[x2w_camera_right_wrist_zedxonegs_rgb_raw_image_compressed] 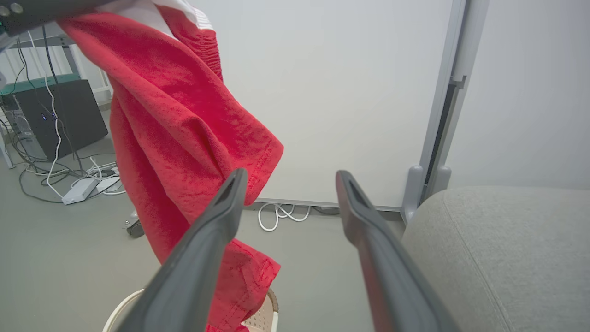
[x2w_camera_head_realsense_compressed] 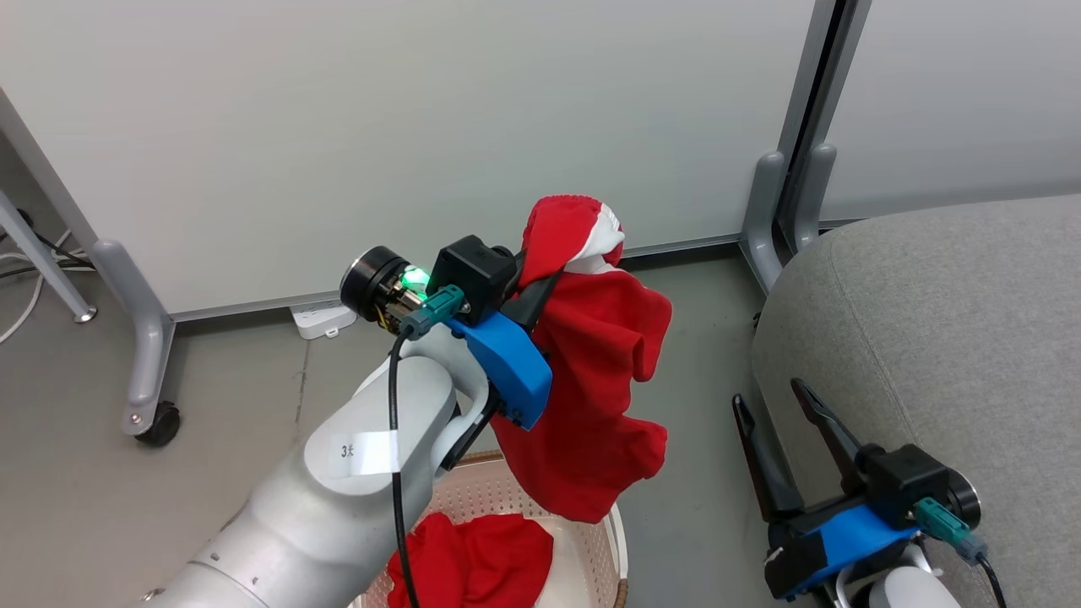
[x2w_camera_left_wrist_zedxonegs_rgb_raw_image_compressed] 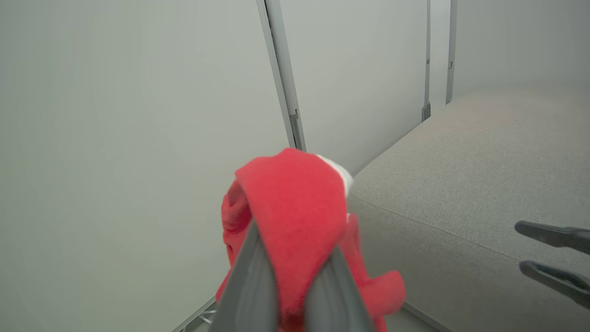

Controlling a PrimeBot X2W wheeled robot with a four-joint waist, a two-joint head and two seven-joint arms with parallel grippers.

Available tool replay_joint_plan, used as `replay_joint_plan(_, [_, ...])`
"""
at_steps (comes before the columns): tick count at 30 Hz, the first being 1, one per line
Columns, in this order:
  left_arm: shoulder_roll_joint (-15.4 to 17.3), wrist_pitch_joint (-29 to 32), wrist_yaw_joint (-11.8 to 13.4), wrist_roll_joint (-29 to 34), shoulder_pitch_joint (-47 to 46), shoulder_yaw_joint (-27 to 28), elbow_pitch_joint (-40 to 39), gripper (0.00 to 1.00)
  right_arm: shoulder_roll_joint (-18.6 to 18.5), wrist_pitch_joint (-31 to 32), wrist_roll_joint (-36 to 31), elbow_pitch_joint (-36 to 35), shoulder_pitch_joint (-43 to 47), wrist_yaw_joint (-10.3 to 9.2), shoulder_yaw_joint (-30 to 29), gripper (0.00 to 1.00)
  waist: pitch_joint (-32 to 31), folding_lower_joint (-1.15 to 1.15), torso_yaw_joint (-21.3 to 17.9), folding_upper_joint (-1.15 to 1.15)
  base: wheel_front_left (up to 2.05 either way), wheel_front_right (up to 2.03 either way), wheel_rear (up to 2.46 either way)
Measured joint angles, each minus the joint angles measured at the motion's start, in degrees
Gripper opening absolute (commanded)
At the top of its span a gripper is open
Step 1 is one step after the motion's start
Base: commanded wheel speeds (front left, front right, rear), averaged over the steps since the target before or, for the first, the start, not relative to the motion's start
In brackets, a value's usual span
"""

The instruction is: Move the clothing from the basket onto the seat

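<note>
My left gripper point(x2w_camera_head_realsense_compressed: 540, 283) is shut on a red garment with white trim point(x2w_camera_head_realsense_compressed: 595, 371), holding it up in the air above the basket point(x2w_camera_head_realsense_compressed: 591, 540). The cloth drapes over the fingers point(x2w_camera_left_wrist_zedxonegs_rgb_raw_image_compressed: 258, 276) and hangs down to the basket's rim. A second piece of red clothing point(x2w_camera_head_realsense_compressed: 477, 561) lies inside the cream perforated basket. The grey seat point(x2w_camera_head_realsense_compressed: 946, 338) stands to the right. My right gripper point(x2w_camera_head_realsense_compressed: 773, 393) is open with nothing between its fingers, low beside the seat's front edge, to the right of the hanging garment point(x2w_camera_right_wrist_zedxonegs_rgb_raw_image_compressed: 184, 120).
Pale partition panels on grey wheeled feet point(x2w_camera_head_realsense_compressed: 148, 371) stand behind the basket. A white power strip point(x2w_camera_head_realsense_compressed: 321, 319) lies at the panel's base. Cables and a dark box point(x2w_camera_right_wrist_zedxonegs_rgb_raw_image_compressed: 64, 115) sit on the floor further off. Grey floor lies between basket and seat.
</note>
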Motion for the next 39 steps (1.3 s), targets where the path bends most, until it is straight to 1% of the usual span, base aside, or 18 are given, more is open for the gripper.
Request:
replay_joint_plan(2, [0.0, 0.0, 0.0, -0.1, 0.0, -0.2, 0.0, 0.00, -0.5, 0.0, -0.2, -0.8, -1.7, 0.00, 2.4, 1.00, 0.3, 0.00, 0.0, 0.00, 0.00, 0.00, 0.00])
replay_joint_plan(3, [0.0, 0.0, 0.0, -0.1, 0.0, -0.2, 0.0, 0.00, -0.5, 0.0, -0.2, -0.8, -1.7, 0.00, 2.4, 1.00, 0.3, 0.00, 0.0, 0.00, 0.00, 0.00, 0.00])
replay_joint_plan(5, [-0.1, 0.0, 0.0, -0.2, 0.0, -0.3, 0.0, 0.00, -0.9, 0.0, -0.2, -1.5, -3.4, 0.00, 4.5, 1.00, 0.5, 0.00, 0.2, 0.00, 0.00, 0.00, 0.00])
replay_joint_plan(10, [-0.3, 0.0, 0.0, -0.2, -0.1, -0.7, 0.1, 0.00, -1.4, 0.0, 0.1, -2.4, -5.5, 0.01, 7.3, 1.00, 0.8, 0.01, 0.6, 0.00, 0.00, 0.00, 0.00])
replay_joint_plan(13, [-0.7, 0.0, 0.0, -0.2, -0.3, -1.0, 0.2, 0.00, -1.6, 0.0, 0.5, -3.1, -6.7, 0.00, 10.3, 1.00, 1.0, 0.01, 1.2, 0.00, 0.00, 0.00, 0.00])
replay_joint_plan(16, [-0.8, 0.0, 0.0, -0.2, -0.4, -1.2, 0.3, 0.00, -1.8, 0.0, 0.6, -3.1, -7.4, 0.01, 11.7, 1.00, 1.1, 0.01, 1.4, 0.00, 0.00, 0.00, 0.00])
replay_joint_plan(17, [-1.1, 0.0, 0.0, -0.2, -0.6, -1.3, 0.3, 0.00, -2.0, 0.0, 0.6, -2.5, -8.1, 0.00, 13.3, 1.00, 1.3, 0.01, 1.7, 0.00, 0.00, 0.00, 0.00])
replay_joint_plan(18, [-1.1, 0.0, 0.0, -0.2, -0.6, -1.3, 0.3, 0.00, -2.0, 0.0, 0.6, -2.5, -8.1, 0.00, 13.3, 1.00, 1.3, 0.01, 1.7, 0.00, 0.00, 0.00, 0.00])
replay_joint_plan(25, [-1.8, 0.0, -0.1, 0.1, -1.5, -2.0, 0.4, 0.00, -1.7, 0.0, 0.7, 1.6, -13.6, 0.01, 16.2, 1.00, 2.4, 0.01, 2.5, 0.00, 0.00, 0.00, 0.00])
replay_joint_plan(27, [-2.2, 0.0, -0.1, 0.1, -2.0, -2.3, 0.4, 0.00, -1.5, 0.0, 0.4, 4.3, -16.2, 0.01, 17.0, 1.00, 3.0, 0.01, 2.9, 0.00, 0.00, 0.00, 0.00])
replay_joint_plan(28, [-2.2, 0.0, -0.1, 0.1, -2.0, -2.3, 0.4, 0.00, -1.5, 0.0, 0.4, 4.3, -16.2, 0.01, 17.0, 1.00, 3.0, 0.01, 2.9, 0.00, 0.00, 0.00, 0.00])
replay_joint_plan(29, [-2.4, 0.0, -0.1, 0.2, -2.5, -2.4, 0.4, 0.00, -1.4, 0.0, -0.1, 6.4, -18.1, 0.01, 17.4, 1.00, 3.4, 0.01, 3.2, 0.00, 0.00, 0.00, 0.00])
replay_joint_plan(30, [-2.4, 0.0, -0.1, 0.2, -2.5, -2.4, 0.4, 0.00, -1.4, 0.0, -0.1, 6.4, -18.1, 0.01, 17.4, 1.00, 3.4, 0.01, 3.2, 0.00, 0.00, 0.00, 0.00])
replay_joint_plan(31, [-2.6, -0.1, -0.1, 0.2, -2.8, -2.6, 0.3, 0.00, -1.3, 0.0, -0.3, 8.4, -19.7, 0.01, 17.7, 1.00, 3.8, 0.01, 3.5, 0.00, 0.00, 0.00, 0.00])
replay_joint_plan(39, [-3.6, -0.1, -0.3, 0.6, -4.2, -3.3, 0.2, 0.00, -0.3, 0.0, -2.3, 16.1, -24.4, 0.01, 17.9, 1.00, 5.6, 0.01, 4.7, 0.00, 0.00, 0.00, 0.00])
